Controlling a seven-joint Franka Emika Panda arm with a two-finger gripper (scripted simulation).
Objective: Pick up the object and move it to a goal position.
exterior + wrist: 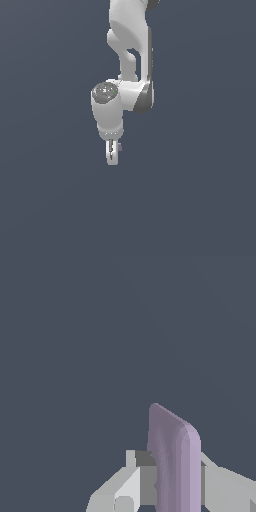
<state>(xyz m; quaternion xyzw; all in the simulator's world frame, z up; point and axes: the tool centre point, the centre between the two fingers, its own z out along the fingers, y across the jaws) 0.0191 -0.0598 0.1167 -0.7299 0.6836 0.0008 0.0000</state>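
Standing upright between the fingers (172, 491), clamped on both sides: one mauve block (174, 461). One white arm (122, 95).

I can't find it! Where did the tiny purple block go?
The small mauve-purple rectangular block sits between the white gripper's fingers; in the exterior view it barely peeks out at the exterior view's right of the fingertips.

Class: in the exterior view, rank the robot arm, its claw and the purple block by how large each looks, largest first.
1. Robot arm
2. Claw
3. Purple block, only a sliver showing beside the claw, so its full size is hidden here.
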